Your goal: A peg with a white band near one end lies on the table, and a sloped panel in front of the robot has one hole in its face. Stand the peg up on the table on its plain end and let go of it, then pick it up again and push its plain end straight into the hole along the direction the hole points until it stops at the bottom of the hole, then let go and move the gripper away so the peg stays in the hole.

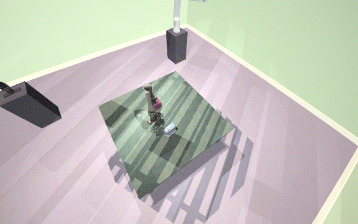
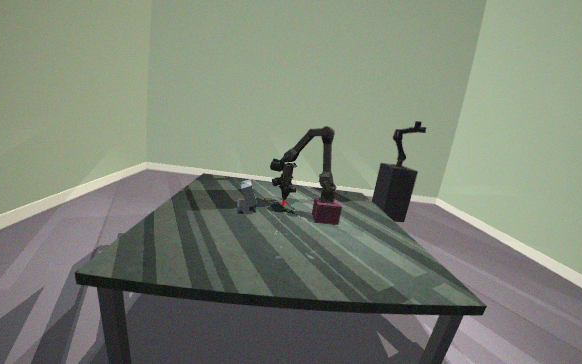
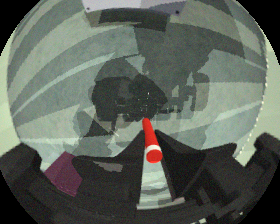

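Observation:
The red peg is upright, its white-banded end up toward the wrist camera and its plain end down. My gripper is shut on the peg, with one dark finger on each side below the band. The plain end is at or just above the table; the frames do not show clearly whether it touches. The pale grey sloped panel stands a short way from the gripper. Only its lower edge part shows at the top of the wrist view. Its hole cannot be made out.
The green striped table carries the arm's magenta base block, on the other side of the gripper from the panel. Dark pedestals with other arms stand off the table. Shadows cross the table top.

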Motion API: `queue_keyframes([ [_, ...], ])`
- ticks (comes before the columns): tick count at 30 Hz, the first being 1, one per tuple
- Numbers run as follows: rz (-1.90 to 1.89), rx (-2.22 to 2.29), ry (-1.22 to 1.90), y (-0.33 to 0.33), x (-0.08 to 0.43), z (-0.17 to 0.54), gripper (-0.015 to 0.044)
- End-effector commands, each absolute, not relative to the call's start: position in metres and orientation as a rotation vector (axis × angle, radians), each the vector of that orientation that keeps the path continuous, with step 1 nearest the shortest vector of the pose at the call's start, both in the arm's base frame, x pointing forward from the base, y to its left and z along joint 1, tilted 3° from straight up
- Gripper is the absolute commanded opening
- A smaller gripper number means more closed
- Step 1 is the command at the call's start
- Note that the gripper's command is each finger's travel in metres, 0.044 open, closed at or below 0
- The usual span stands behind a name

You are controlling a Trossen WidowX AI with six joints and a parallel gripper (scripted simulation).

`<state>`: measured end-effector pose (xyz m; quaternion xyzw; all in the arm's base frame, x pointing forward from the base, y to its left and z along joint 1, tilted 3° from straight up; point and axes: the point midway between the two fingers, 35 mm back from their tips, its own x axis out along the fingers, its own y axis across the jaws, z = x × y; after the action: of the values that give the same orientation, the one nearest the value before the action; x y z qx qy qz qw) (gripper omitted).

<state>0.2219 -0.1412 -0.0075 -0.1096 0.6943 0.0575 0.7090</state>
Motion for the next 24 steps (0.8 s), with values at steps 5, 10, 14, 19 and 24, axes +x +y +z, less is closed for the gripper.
queue_keyframes([
  [5,0.127,-0.246,1.541,-0.141,0.224,0.020,0.0000],
  [10,0.128,-0.247,1.543,-0.139,0.224,0.046,0.0000],
  [14,0.129,-0.247,1.544,-0.137,0.223,0.064,0.0000],
  [19,0.130,-0.247,1.544,-0.137,0.224,0.072,0.0000],
  [24,0.126,-0.239,1.526,-0.136,0.225,0.070,0.0000],
])
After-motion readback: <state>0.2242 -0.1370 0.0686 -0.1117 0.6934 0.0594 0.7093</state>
